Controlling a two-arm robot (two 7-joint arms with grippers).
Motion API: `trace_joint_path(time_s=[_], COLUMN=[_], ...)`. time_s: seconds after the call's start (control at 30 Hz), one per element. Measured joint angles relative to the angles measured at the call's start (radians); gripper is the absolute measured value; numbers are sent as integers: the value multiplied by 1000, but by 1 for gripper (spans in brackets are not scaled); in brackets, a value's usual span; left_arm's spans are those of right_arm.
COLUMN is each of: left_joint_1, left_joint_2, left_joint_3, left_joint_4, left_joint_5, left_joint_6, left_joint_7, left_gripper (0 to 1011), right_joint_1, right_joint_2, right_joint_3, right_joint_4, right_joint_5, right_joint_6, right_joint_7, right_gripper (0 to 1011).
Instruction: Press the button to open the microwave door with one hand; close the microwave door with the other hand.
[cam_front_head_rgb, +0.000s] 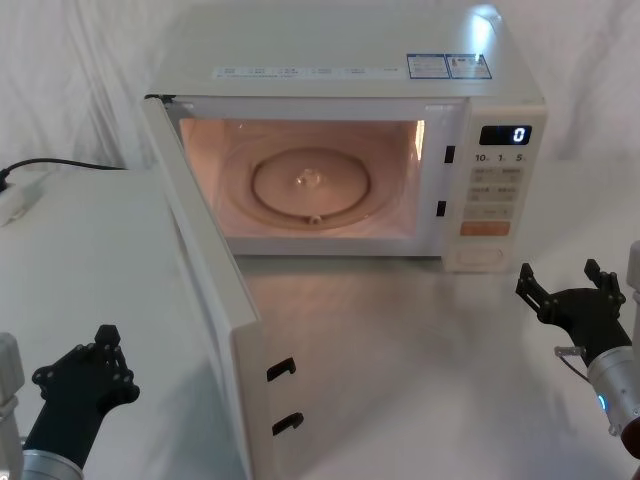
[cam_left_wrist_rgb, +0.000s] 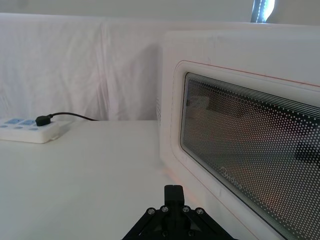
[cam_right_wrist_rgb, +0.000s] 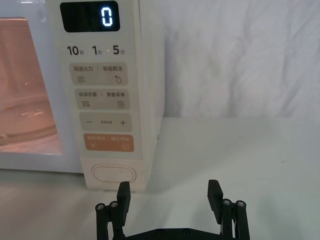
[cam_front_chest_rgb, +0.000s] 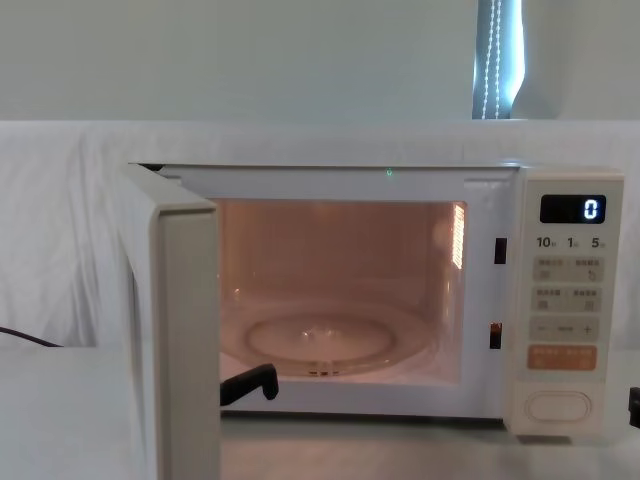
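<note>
The right gripper (cam_right_wrist_rgb: 169, 196) is seen spread wide and empty, its black fingers (cam_right_wrist_rgb: 123, 192) held low over the white table (cam_front_head_rgb: 450, 340), just in front of the button (cam_right_wrist_rgb: 113, 174) at the foot of the control panel (cam_right_wrist_rgb: 102, 95) and clear of it. The left gripper (cam_front_head_rgb: 85, 372) is poised near the table's front edge, beside the outer face of the microwave door (cam_front_head_rgb: 205, 290); its fingers are closed together. The door is swung fully open to the left, and the lit cavity with its glass turntable (cam_front_head_rgb: 312, 188) is exposed. The display (cam_front_head_rgb: 506, 134) reads 0. A power strip (cam_left_wrist_rgb: 27, 129) is laid on the table before white drapery (cam_left_wrist_rgb: 75, 65).
</note>
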Motion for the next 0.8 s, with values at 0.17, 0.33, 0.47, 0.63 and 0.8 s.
trace_joint_path(time_s=[0.17, 0.33, 0.47, 0.63, 0.8], left_joint_1=[6, 13, 6, -13, -34], left_joint_2=[-3, -6, -7, -1, 14], left_joint_3=[-7, -23, -31, -40, -41], left_joint_4=[-5, -19, -25, -31, -37], left_joint_5=[-2, -22, -42, -84, -128], left_joint_6=[1, 2, 10, 30, 56], left_joint_7=[-9, -53, -89, -142, -176], left_gripper=[0, 0, 0, 0, 0], right_joint_1=[0, 0, 0, 0, 0], right_joint_2=[0, 0, 0, 0, 0], right_joint_3=[0, 0, 0, 0, 0], right_joint_4=[0, 0, 0, 0, 0], right_joint_5=[0, 0, 0, 0, 0], right_joint_6=[0, 0, 0, 0, 0], right_joint_7=[0, 0, 0, 0, 0], right_gripper=[1002, 1002, 1002, 1002, 1002])
